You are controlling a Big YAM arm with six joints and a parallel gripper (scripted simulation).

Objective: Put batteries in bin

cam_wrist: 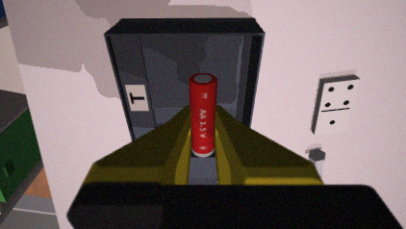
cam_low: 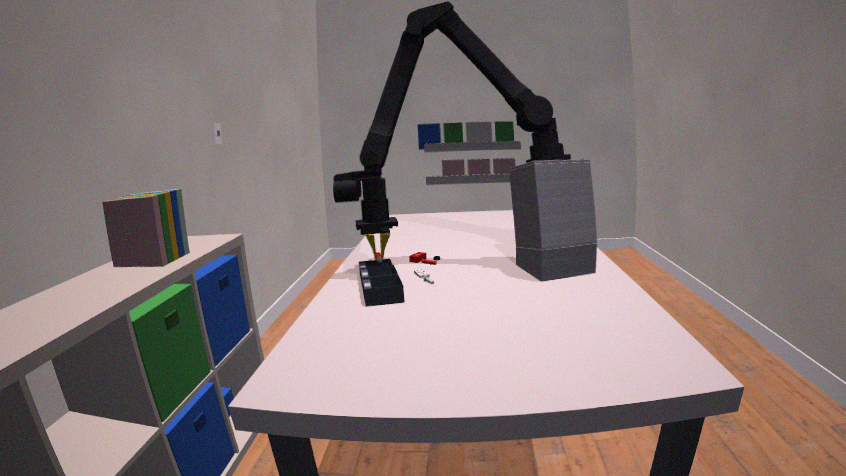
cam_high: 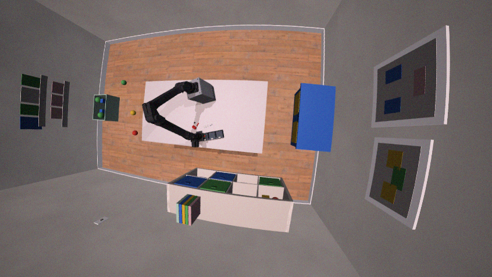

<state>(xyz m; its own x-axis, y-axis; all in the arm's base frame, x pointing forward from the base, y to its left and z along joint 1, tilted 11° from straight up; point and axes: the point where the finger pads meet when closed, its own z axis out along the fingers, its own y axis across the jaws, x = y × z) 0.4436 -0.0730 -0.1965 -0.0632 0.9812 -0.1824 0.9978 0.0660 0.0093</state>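
Top view: arm (cam_high: 161,119) reaches across white worktop (cam_high: 241,103); gripper (cam_high: 203,135) at end of dark bin row (cam_high: 214,134). Red item (cam_high: 195,125) lies nearby on worktop.

Exterior view: yellow fingers (cam_low: 371,243) point down, just above far end of bin row (cam_low: 381,282).

Wrist view: fingers clamp red AA battery (cam_wrist: 202,114), directly over bin marked T (cam_wrist: 185,53). Domino (cam_wrist: 337,98), bolt (cam_wrist: 315,155) beside bin.

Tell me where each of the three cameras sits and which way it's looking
Top: ceiling height, looking straight down on the table; whole arm shows.
Exterior: off the table's end, level, facing the arm's pedestal; whole arm shows.
Wrist: behind the gripper, looking down into the T bin; only the fingers and the red battery they hold show.
Shared: wrist and exterior both show the domino.
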